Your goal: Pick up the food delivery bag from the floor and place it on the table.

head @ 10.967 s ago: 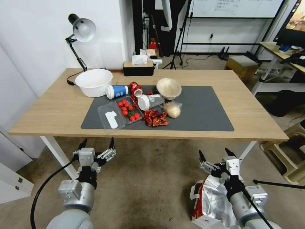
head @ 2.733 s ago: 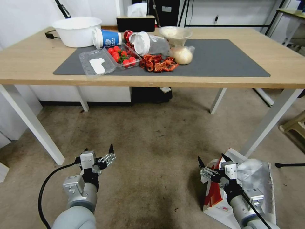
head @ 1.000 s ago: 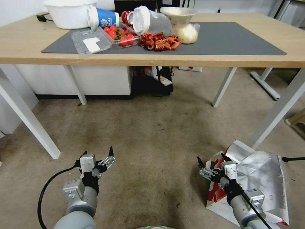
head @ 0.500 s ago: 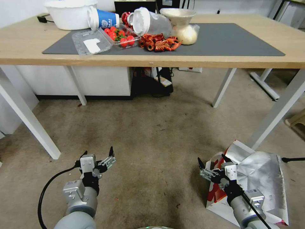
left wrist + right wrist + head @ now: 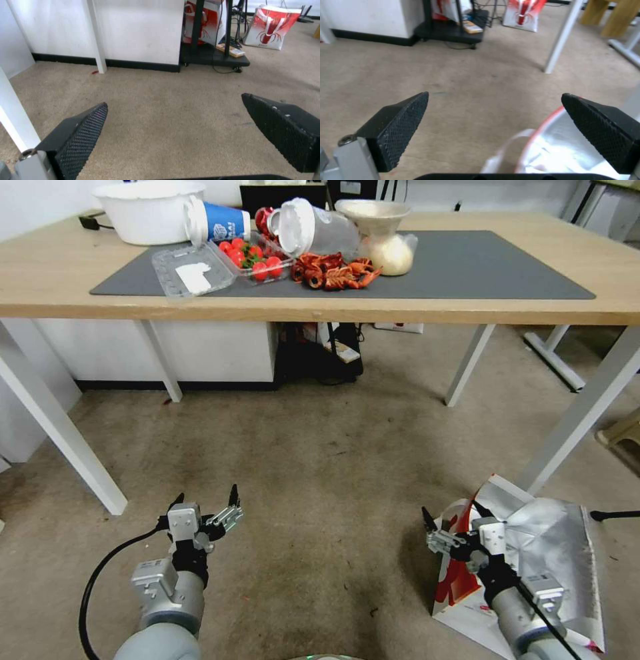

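The food delivery bag (image 5: 563, 540) stands on the carpet at the lower right, beside a table leg. Its mouth is open, showing silver foil lining, and a red side panel (image 5: 457, 580) faces left. My right gripper (image 5: 451, 510) is open and hovers at the bag's left rim; in the right wrist view the gripper (image 5: 495, 95) has the foil lining and a white handle (image 5: 506, 147) just below one finger. My left gripper (image 5: 207, 495) is open and idle low over bare carpet at the lower left, and its wrist view shows the open gripper (image 5: 174, 99) holding nothing. The table (image 5: 53, 273) with its dark grey mat (image 5: 480, 267) stretches across the top.
White table legs (image 5: 580, 413) (image 5: 60, 433) flank the carpet. On the mat lie a white bowl (image 5: 147, 210), a blue cup (image 5: 217, 221), a tomato tray (image 5: 257, 253), crayfish (image 5: 333, 270) and a bagged bun (image 5: 393, 250). A black stand base (image 5: 320, 360) and another red-and-white bag (image 5: 271, 27) sit beyond.
The head camera has sunk and tilted toward the floor since the earliest frames. In the last second my right gripper has edged slightly right over the bag's rim. The left arm has sunk a little.
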`<state>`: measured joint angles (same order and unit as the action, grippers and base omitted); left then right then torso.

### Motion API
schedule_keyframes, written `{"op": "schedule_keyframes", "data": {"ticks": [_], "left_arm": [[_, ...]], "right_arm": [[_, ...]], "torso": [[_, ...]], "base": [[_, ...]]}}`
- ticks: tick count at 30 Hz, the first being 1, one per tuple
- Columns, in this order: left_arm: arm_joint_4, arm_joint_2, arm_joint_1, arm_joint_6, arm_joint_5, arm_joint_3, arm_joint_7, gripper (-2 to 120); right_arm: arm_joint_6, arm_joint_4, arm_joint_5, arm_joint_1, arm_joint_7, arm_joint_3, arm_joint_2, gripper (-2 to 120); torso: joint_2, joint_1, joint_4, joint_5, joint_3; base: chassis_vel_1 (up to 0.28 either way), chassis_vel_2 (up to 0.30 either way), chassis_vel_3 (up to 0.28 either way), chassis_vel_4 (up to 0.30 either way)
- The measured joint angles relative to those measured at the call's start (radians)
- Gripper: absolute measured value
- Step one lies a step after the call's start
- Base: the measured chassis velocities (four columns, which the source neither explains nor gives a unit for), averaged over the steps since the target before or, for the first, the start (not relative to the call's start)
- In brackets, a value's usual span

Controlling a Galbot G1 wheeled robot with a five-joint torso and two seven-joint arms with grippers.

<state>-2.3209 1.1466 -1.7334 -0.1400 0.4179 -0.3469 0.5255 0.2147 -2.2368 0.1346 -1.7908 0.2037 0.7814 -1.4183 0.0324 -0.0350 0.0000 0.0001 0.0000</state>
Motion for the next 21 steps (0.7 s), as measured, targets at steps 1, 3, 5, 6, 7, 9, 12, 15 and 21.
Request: {"op": "schedule_keyframes", "data": {"ticks": [1,3,5,6,7,9,12,15,21], "left_arm": [[0.001,0.000,-0.001,0.000,0.000,0.000,0.000,100],[0.003,0.000,-0.001,0.001,0.000,0.000,-0.001,100],[0.005,0.001,-0.001,0.003,-0.002,0.000,-0.003,100],[0.005,0.001,-0.001,0.003,-0.002,0.000,-0.003,100],[0.005,0.002,-0.002,0.003,-0.002,0.001,-0.003,100],[0.006,0.002,-0.002,0.003,-0.003,0.001,-0.003,100],[0.007,0.002,-0.002,0.003,-0.003,0.001,-0.003,100],[0.007,0.003,-0.001,0.003,-0.003,0.002,-0.004,100],[0.011,0.005,0.000,0.007,-0.003,0.003,-0.004,100]], "right_arm": [[0.001,0.004,0.011,0.000,0.000,0.021,0.013,100],[0.002,0.010,0.027,0.001,-0.001,0.050,0.031,100],[0.003,0.015,0.065,0.001,-0.008,0.102,0.065,100],[0.003,0.015,0.065,0.001,-0.008,0.102,0.065,100],[0.006,0.014,0.080,0.000,-0.010,0.121,0.077,100],[0.010,0.012,0.091,0.000,-0.011,0.139,0.087,100],[0.013,0.010,0.098,0.000,-0.012,0.149,0.094,100],[0.019,0.007,0.107,-0.001,-0.013,0.161,0.102,100],[0.033,0.011,0.121,0.004,-0.015,0.206,0.135,100]], "torso": [[0.000,0.000,0.0000,0.0000,0.000],[0.000,0.000,0.0000,0.0001,0.000],[0.001,0.000,0.0000,0.0003,0.000],[0.001,0.000,0.0000,0.0003,0.000],[0.001,0.000,0.0000,0.0003,0.000],[0.001,0.000,0.0000,0.0001,0.000],[0.001,0.000,0.0000,-0.0001,0.000],[0.001,0.000,0.0000,-0.0005,0.000],[0.001,0.000,0.0001,0.0005,0.000]], "base": [[0.000,0.000,0.000,0.000],[0.000,0.000,0.000,0.000],[0.000,0.000,0.000,0.000],[0.000,0.000,0.000,0.000],[0.000,0.000,0.000,0.000],[0.000,0.000,0.000,0.000],[0.000,0.000,0.000,0.000],[0.000,0.000,0.000,0.000],[0.000,0.000,0.000,0.000]]}}
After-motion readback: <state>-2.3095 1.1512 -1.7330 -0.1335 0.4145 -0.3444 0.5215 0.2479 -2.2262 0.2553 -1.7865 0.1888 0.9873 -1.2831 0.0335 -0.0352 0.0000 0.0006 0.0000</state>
